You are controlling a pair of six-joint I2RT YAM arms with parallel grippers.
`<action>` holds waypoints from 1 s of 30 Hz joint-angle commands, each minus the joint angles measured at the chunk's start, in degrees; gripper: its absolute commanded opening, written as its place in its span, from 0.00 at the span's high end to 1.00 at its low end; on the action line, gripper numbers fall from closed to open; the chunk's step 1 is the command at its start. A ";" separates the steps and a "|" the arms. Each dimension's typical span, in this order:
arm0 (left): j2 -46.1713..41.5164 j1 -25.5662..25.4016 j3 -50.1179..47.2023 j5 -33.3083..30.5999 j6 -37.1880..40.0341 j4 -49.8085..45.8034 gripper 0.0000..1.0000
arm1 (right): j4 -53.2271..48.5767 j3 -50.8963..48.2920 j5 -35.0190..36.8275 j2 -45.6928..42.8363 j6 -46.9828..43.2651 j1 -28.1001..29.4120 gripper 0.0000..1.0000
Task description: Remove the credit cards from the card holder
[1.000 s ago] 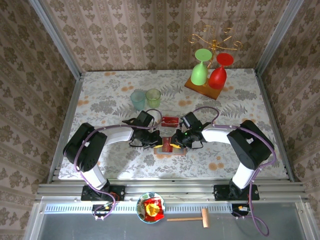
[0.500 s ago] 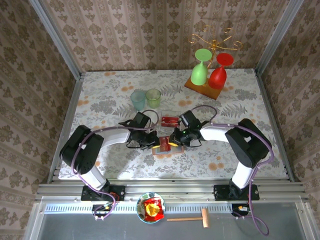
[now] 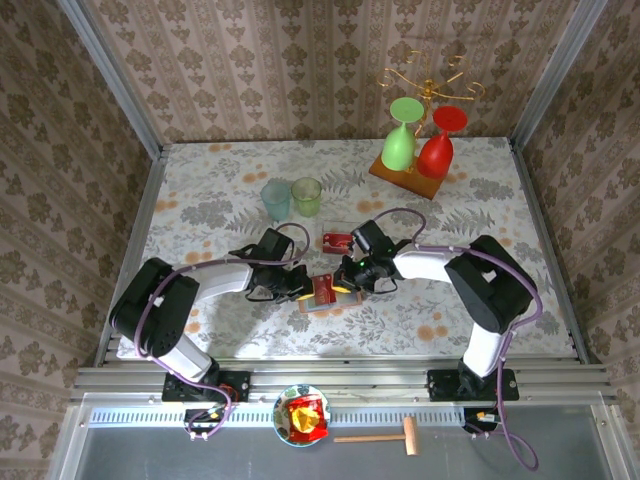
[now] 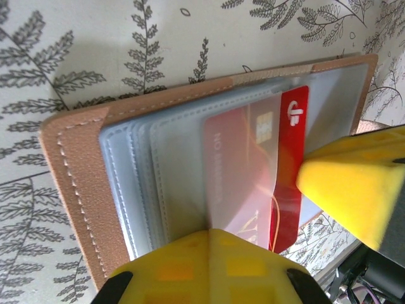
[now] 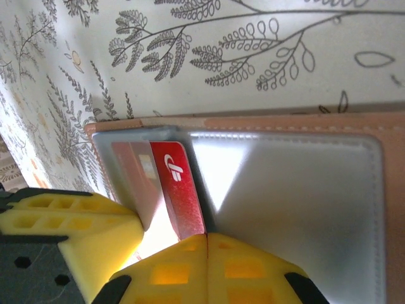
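Top external view: looking down on the card holder point(image 3: 318, 303) lying open and flat on the flowered table point(image 3: 200, 210), toward its near edge, with the left gripper point(image 3: 299, 290) bearing on its left half and the right gripper point(image 3: 348, 283) meeting its right half. Also noting 1 loose red card point(image 3: 337, 240) lying just behind, apparently already out. Left wrist view: pressing closed yellow fingertips point(image 4: 212, 259) down on the grey-blue pockets, gripping nothing, merely pinning the holder. Watching a red credit card point(image 4: 259, 171) sitting partly out of its clear sleeve, toward the right arm's yellow finger point(image 4: 354, 190). Right wrist view: finding the jaws shut tight at the protruding end of that red credit card point(image 5: 180, 190), seemingly pinching it at the seam. Risking, from here, dragging the whole holder along if the left pin is sliding on smooth plastic. Risking losing the thin card from so shallow a bite. Risking bending it by pulling upward rather than along the sleeve.
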 commanded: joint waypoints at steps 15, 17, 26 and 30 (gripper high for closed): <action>1.96 0.24 1.68 0.81 0.11 -0.35 0.96 | -13.72 -0.43 9.33 -9.67 -7.32 -0.81 0.97; 2.03 0.32 1.96 0.98 0.64 -0.36 0.95 | -14.15 -0.05 9.62 -9.54 -7.83 -0.72 0.97; -1.66 0.90 2.57 -2.34 2.13 -4.43 0.91 | -16.58 2.71 9.73 -8.76 -10.94 -0.77 0.97; -3.41 1.53 2.33 -2.78 2.28 -4.96 0.81 | -16.57 4.22 7.75 -7.81 -12.68 -0.51 0.97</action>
